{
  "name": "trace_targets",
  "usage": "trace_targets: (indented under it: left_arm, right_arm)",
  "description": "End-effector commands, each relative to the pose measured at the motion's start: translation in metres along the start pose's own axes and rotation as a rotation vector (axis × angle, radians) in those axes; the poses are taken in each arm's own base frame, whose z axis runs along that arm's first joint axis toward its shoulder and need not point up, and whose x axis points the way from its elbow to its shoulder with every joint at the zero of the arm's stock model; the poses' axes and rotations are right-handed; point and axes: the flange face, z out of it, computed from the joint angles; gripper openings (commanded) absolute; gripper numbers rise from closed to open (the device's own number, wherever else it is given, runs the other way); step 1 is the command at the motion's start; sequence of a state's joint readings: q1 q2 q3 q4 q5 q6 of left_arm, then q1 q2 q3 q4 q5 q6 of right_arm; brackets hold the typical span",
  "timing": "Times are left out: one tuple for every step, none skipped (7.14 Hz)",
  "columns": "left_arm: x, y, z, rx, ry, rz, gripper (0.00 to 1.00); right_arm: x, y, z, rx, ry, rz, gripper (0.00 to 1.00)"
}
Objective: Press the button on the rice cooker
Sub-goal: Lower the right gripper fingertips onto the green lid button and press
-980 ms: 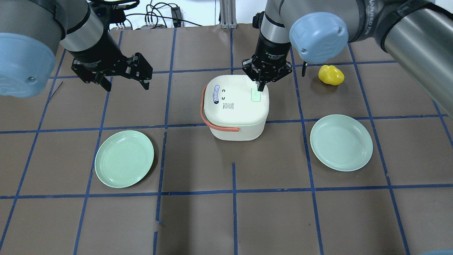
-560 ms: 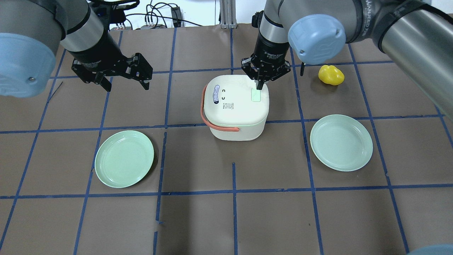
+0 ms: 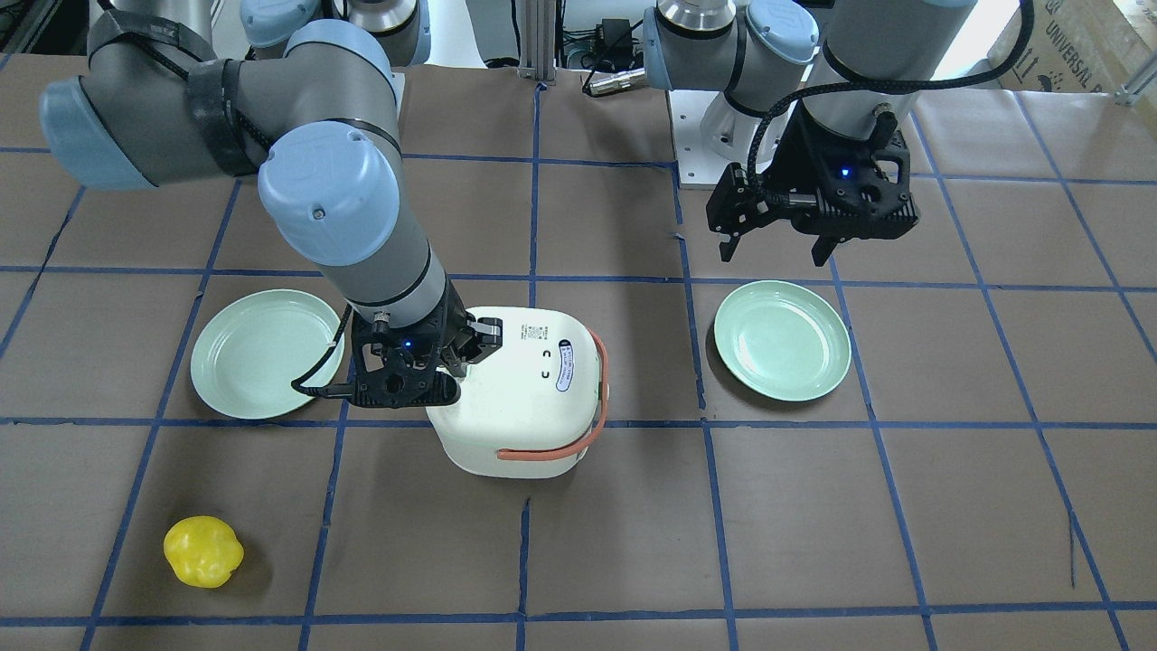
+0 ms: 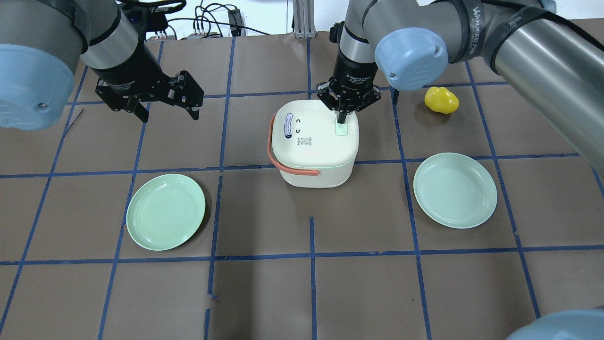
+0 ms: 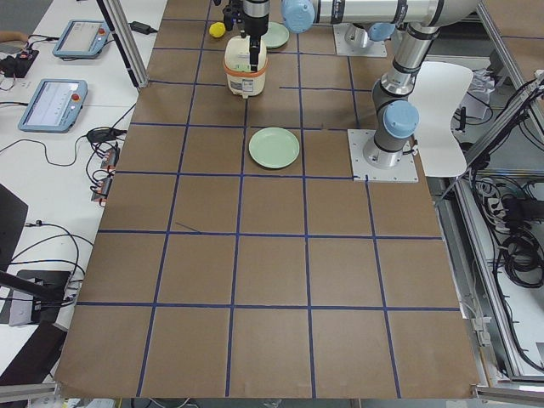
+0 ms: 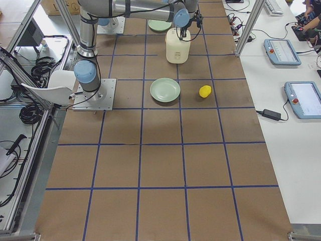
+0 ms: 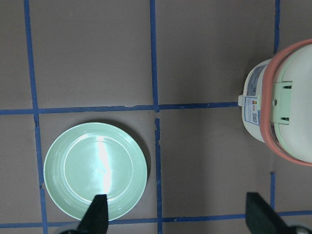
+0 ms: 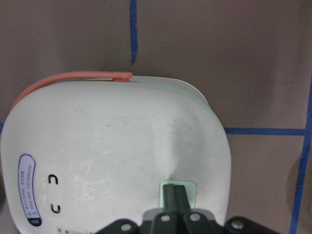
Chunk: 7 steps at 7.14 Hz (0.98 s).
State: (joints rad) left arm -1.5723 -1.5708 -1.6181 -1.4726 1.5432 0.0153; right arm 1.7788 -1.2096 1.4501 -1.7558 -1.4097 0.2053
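While my right end effector (image 4: 340,118), fingers pinched together, stands over the pale green button (image 4: 341,129) on the white rice cooker (image 4: 311,146) mid-way along the worktop (image 4: 264,293) in the overhead view, I should push straight down, gently. The right wrist view shows my fingertips (image 8: 174,194) centred on it. The left wrist view shows my left end effector (image 7: 175,217) spread wide, idle

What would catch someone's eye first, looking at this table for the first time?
The white rice cooker with its orange handle, mid-table, and the right gripper, shut and pointing down onto the pale green button on top. After that, the two green plates flanking it and the left gripper hanging open to one side.
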Motion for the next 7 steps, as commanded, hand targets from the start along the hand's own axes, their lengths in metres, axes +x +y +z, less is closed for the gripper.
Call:
trace_targets:
  left_arm:
    - [0.0000, -0.0002, -0.0006, 0.001, 0.000, 0.000, 1.00]
    - [0.0000, -0.0002, -0.0006, 0.001, 0.000, 0.000, 1.00]
    - [0.0000, 0.0000, 0.0001, 0.000, 0.000, 0.000, 1.00]
    - [0.0000, -0.0002, -0.0006, 0.001, 0.000, 0.000, 1.00]
    - [0.0000, -0.0002, -0.0006, 0.001, 0.000, 0.000, 1.00]
    - [0.0000, -0.0002, -0.0006, 0.001, 0.000, 0.000, 1.00]
    - [0.0000, 0.0000, 0.0001, 0.000, 0.000, 0.000, 1.00]
  right_arm:
    - [-0.0001, -0.0019, 0.0042, -0.003, 0.001, -0.001, 0.08]
    - [0.0000, -0.0023, 0.0052, -0.004, 0.001, -0.001, 0.08]
    - [-0.0001, -0.0026, 0.0049, -0.001, 0.000, -0.002, 0.08]
    - [0.0000, -0.0019, 0.0047, -0.001, 0.000, -0.002, 0.08]
    - [0.0005, -0.0020, 0.0065, -0.005, 0.003, -0.002, 0.08]
    - [0.0003, -0.0027, 0.0065, -0.004, 0.002, -0.006, 0.08]
    - [0.0004, -0.0022, 0.0058, -0.004, 0.004, -0.010, 0.08]
